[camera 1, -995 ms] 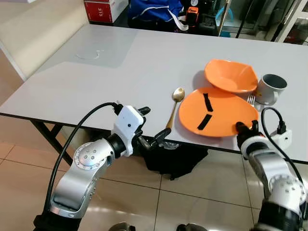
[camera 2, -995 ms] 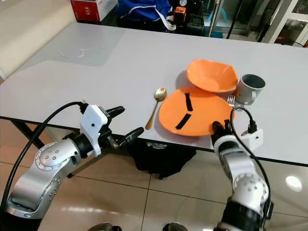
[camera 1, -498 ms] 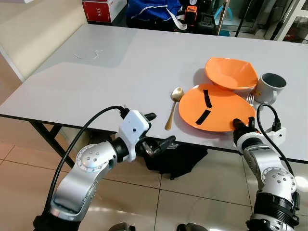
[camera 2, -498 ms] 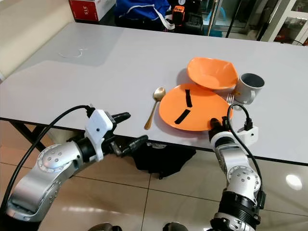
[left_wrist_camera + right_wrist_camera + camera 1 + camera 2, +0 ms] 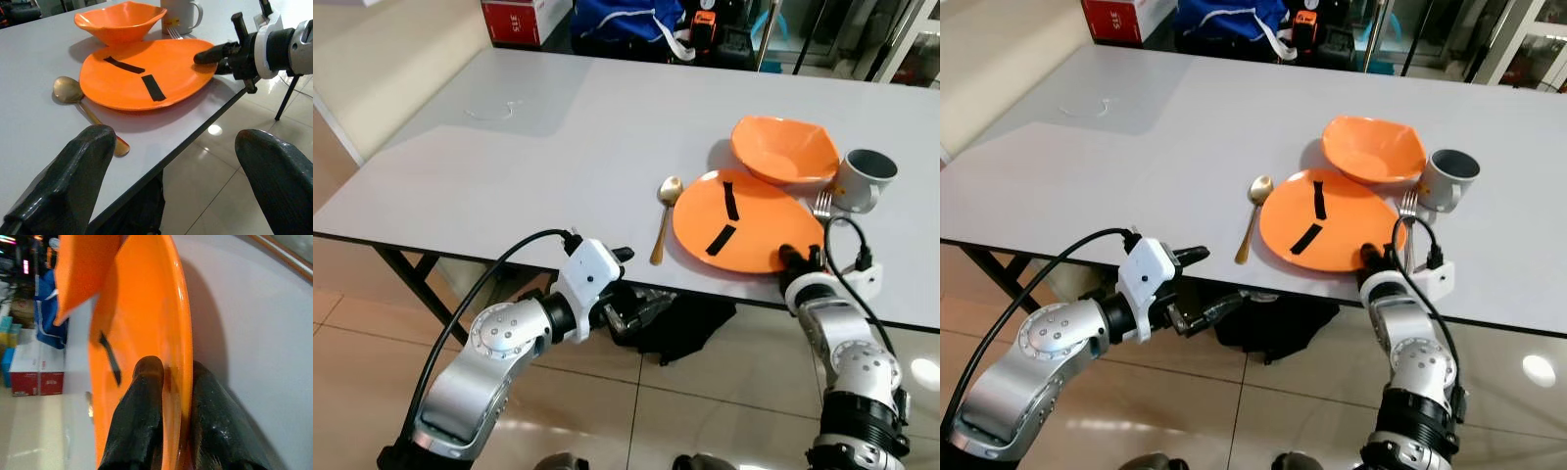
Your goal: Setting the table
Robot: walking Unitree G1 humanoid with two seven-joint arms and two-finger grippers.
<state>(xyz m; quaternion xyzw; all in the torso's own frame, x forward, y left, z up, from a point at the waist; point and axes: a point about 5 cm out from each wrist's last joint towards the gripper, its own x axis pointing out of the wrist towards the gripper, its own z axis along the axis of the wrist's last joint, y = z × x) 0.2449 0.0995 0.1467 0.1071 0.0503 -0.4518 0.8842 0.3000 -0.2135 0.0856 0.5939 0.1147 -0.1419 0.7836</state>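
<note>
Right gripper (image 5: 790, 257) pinches near-right rim of orange plate (image 5: 744, 220) at table's (image 5: 509, 147) near edge, right of spoon (image 5: 663, 211). Left gripper (image 5: 631, 294) spread, idle just off edge. Step: positioning plate; next, release cleanly.

A long grey-white table (image 5: 558, 137) with dark metal legs (image 5: 411, 269) stands on glossy beige floor tiles (image 5: 352, 343) that carry bright light reflections. A cream wall (image 5: 382, 49) runs along the left side. Beyond the far table edge sit a red and white box (image 5: 524, 15) and a blue bag (image 5: 626, 18). A dark object (image 5: 680, 328) lies under the table's near edge.
</note>
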